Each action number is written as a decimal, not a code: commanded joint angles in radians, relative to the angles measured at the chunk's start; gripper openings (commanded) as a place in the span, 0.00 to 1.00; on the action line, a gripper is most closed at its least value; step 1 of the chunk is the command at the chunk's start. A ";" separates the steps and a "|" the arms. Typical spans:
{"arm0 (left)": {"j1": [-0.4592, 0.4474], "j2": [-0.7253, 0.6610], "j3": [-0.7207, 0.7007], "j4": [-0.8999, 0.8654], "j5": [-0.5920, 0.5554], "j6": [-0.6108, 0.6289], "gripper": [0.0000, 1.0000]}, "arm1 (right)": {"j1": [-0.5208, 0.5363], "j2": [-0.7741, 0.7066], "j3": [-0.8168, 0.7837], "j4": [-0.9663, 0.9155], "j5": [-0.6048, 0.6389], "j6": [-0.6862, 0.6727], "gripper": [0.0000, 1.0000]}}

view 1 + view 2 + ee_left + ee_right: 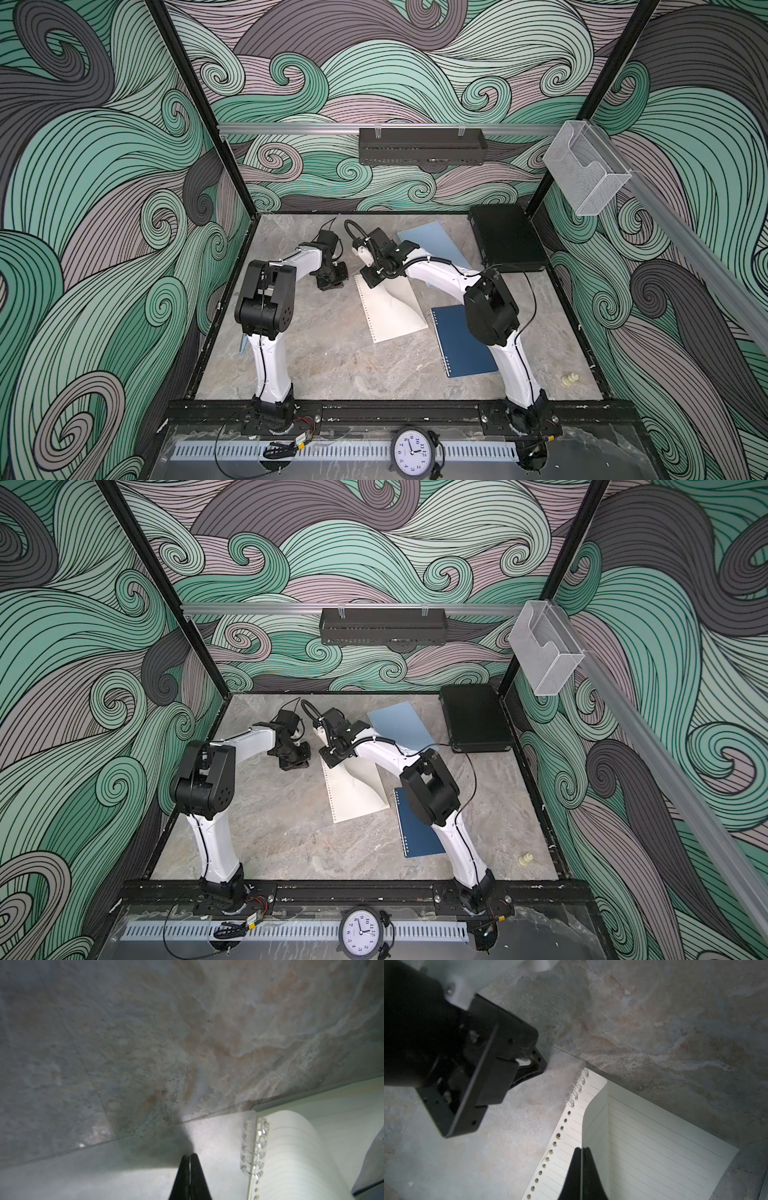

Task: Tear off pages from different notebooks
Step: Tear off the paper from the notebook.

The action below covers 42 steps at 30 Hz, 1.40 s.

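1. Step in hand: tearing. Your right gripper [582,1150] is clamped on a lifted page [593,1126] of the cream notebook [390,320], mid-table.
2. Your left gripper [190,1156], jaws together, seems to pin the frosted cover [145,1167] beside the coil [579,1086].
3. Next, pull steadily away from the coil.
4. The navy notebook [461,345] and light blue notebook [432,243] flank your right arm; the black case [507,241] sits clear.

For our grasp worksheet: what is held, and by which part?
The right gripper pinches a page of the cream notebook by its lifted, curled edge.
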 commanded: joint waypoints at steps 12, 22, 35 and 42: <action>0.008 0.072 -0.023 0.004 -0.064 -0.088 0.00 | 0.120 -0.146 -0.218 0.138 -0.068 -0.246 0.00; 0.010 0.086 -0.046 0.034 -0.054 -0.110 0.00 | 0.158 -0.229 -0.402 0.258 0.011 -0.307 0.00; 0.007 -0.005 0.105 -0.109 -0.086 -0.047 0.00 | 0.200 -0.288 -0.387 0.230 0.099 -0.134 0.00; 0.006 -0.008 0.275 -0.209 -0.075 0.004 0.00 | 0.230 -0.327 -0.405 0.230 0.088 -0.096 0.00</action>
